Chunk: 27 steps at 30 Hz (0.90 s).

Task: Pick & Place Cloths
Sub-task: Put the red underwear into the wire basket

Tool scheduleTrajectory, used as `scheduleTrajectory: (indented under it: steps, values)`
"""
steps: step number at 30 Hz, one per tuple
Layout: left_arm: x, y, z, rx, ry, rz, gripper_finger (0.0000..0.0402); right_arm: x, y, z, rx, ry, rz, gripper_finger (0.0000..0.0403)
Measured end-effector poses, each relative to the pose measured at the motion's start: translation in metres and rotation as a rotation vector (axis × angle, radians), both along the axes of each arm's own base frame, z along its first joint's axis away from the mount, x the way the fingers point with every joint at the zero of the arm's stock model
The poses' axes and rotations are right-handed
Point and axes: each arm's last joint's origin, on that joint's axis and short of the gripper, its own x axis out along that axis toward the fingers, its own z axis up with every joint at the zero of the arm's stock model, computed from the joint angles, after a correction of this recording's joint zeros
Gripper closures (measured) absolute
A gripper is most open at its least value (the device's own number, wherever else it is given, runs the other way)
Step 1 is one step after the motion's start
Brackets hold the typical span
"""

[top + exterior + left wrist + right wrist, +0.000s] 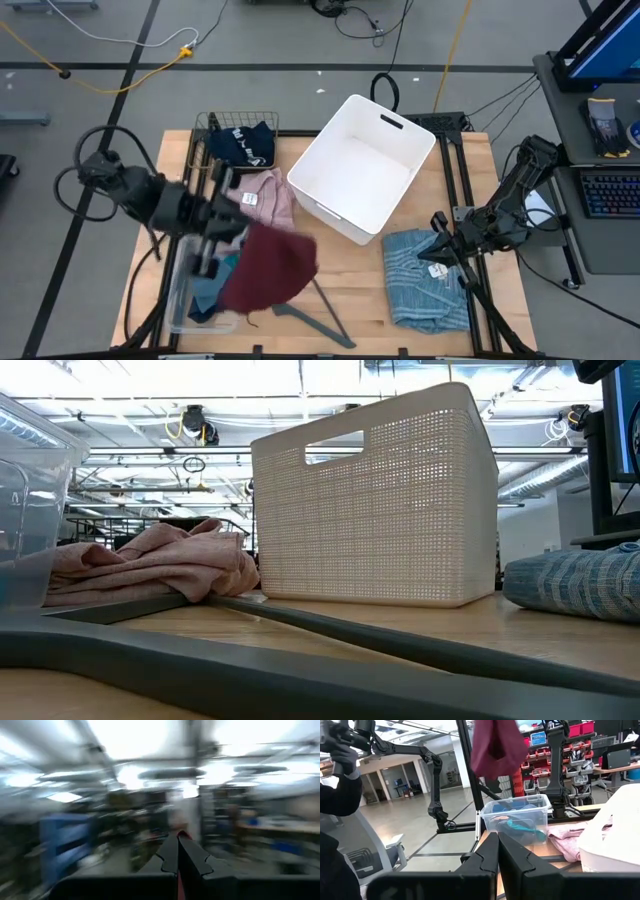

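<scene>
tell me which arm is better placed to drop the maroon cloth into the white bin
Left. The left gripper already holds the maroon cloth lifted off the table, just beside the white bin. The right gripper sits shut over the light-blue cloth.

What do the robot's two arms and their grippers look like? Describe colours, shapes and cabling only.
Both arms are dark, near-black, built of jointed segments. The left arm carries looping black cables near its base; the right arm is slimmer, with a cable alongside. The left gripper and right gripper have flat, dark, angular fingers narrowing toward the tips.
</scene>
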Motion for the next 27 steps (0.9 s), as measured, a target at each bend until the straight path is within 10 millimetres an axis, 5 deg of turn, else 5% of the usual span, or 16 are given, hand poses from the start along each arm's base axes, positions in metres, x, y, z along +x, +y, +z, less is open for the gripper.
scheduleTrajectory:
  steps: [15,27]
  values:
    - [-0.01,0.05,0.007,-0.319,0.212,1.056,0.0402,0.0,0.0,0.0,0.006,0.002,0.002,0.0403]
    - [-0.009,0.114,0.008,-0.339,0.35,1.524,0.0402,0.0,0.0,0.0,0.003,0.001,0.005,0.0403]
